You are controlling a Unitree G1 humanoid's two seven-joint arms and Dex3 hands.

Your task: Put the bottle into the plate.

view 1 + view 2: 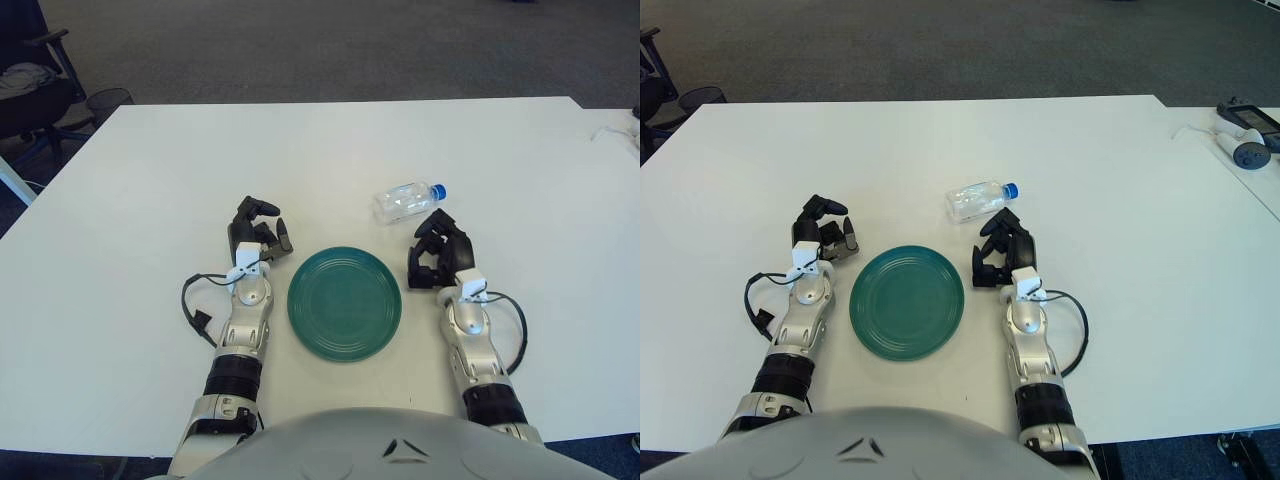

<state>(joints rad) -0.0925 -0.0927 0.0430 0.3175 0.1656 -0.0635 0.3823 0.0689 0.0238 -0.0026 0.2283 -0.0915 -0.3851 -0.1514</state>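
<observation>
A clear plastic bottle [406,201] with a blue cap lies on its side on the white table, just beyond and right of the green plate [345,303]. The plate holds nothing. My right hand [440,250] sits to the right of the plate, a little nearer than the bottle and apart from it, fingers relaxed and holding nothing. My left hand [259,232] shows beside the plate's left edge, fingers loosely curled with nothing in them.
The white table [150,180] spreads wide around the plate. A white device with a cable [1243,140] lies at the far right edge. An office chair [30,90] stands off the table's far left corner.
</observation>
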